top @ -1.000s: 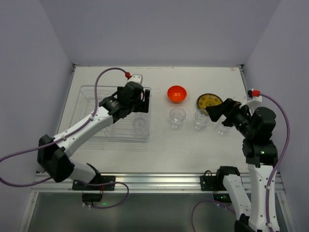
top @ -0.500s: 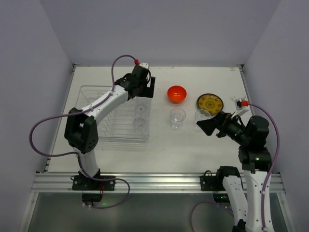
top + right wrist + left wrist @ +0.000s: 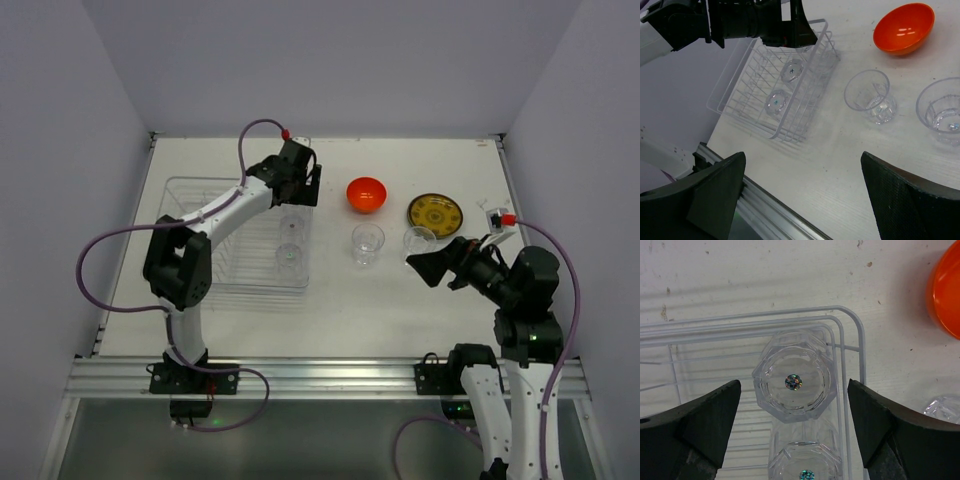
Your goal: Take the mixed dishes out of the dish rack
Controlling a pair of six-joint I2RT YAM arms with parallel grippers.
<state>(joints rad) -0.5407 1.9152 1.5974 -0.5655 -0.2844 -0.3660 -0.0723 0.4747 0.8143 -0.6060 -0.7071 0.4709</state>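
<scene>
Over the dish rack's (image 3: 190, 190) far right corner, the left end effector (image 3: 794, 405) hangs wide open and empty above a clear glass (image 3: 794, 382). Right of the rack, the right end effector (image 3: 805, 185) gapes empty too. A finger catching the rack's wall could knock the glass into its neighbour (image 3: 805, 462).

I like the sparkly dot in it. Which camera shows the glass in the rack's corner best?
The left wrist view: the corner glass fills the middle, seen from straight above, dot and all. The top view has it hidden under the left end effector; the right wrist view has it mostly hidden behind the left end effector's fingers.
</scene>
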